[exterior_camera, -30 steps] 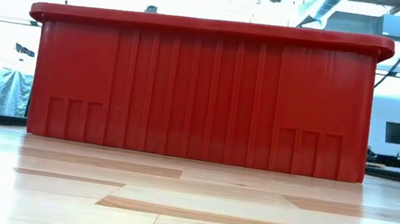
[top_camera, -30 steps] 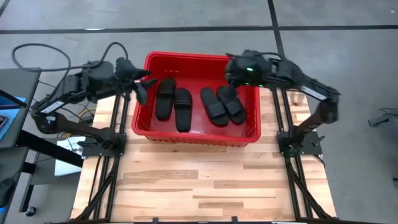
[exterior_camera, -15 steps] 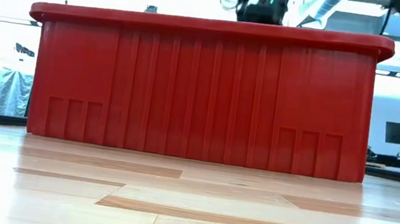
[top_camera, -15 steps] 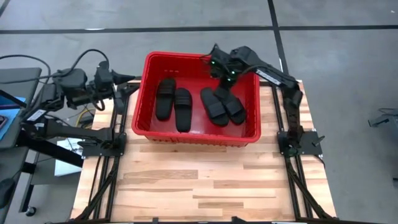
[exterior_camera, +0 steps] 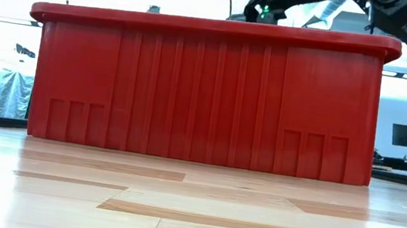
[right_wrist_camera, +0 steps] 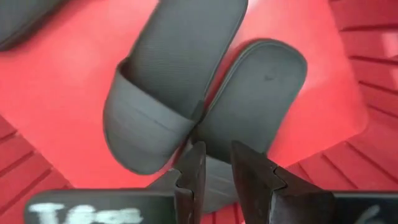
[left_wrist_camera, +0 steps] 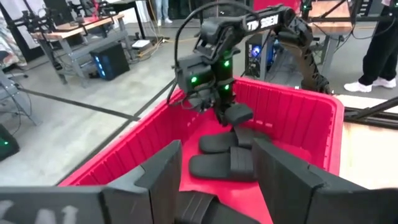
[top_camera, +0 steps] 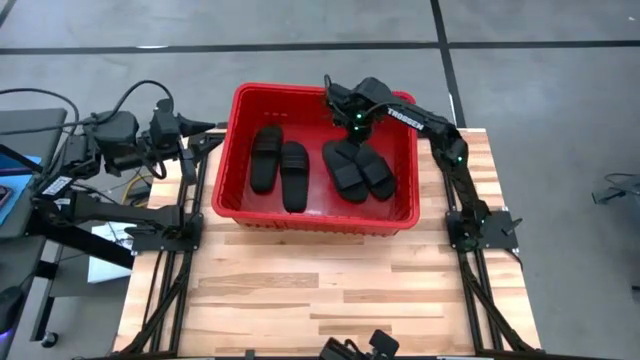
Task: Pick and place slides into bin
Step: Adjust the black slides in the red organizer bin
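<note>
The red bin sits at the counter's far edge, its near half bare. Four slides lie flat inside: the left pair runs lengthwise front to back, the right pair is angled and overlapping. The right hand hangs over the far end of the right pair, fingers slightly parted, gripping nothing. The left hand waits outside the bin's left rim, spread. The low view shows only the bin's wall; its contents are hidden.
</note>
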Tool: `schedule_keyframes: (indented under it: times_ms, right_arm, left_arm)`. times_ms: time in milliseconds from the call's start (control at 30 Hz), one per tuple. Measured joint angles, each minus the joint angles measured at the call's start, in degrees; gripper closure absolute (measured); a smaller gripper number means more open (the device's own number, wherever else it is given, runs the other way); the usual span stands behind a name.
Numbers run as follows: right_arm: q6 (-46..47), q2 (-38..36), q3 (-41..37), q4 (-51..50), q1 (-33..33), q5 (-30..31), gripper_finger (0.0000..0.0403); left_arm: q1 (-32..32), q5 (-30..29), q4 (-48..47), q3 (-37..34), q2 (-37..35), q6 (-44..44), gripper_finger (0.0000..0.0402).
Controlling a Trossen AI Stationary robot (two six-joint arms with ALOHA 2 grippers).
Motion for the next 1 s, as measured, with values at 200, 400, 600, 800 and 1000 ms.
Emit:
schedule_keyframes:
  times_ms: [200,400,600,800,1000]
  right_arm:
    - [2.92,4.1,-0.07,0.0,0.17,1.1,0.0333]
    - [3.09,7.3,-0.1,0.02,1.55,3.05,0.0333]
    - [2.83,7.3,-3.06,-0.03,3.83,3.24,0.0333]
    - [0.69,7.28,-3.54,0.0,5.66,4.72,0.0333]
    - [-2.3,7.28,-3.54,0.0,7.69,4.67,0.0333]
  left_arm:
    - [0.0,-0.12,0.82,0.0,-0.12,0.0,0.0214]
    - [0.0,-1.88,1.15,0.0,-0.14,0.21,0.0214]
    - [0.0,-2.01,1.18,0.0,-0.12,0.59,0.0214]
    - [0.0,-2.01,1.18,0.0,-0.12,0.57,0.0214]
    - [0.0,-2.01,1.18,0.0,-0.12,0.59,0.0214]
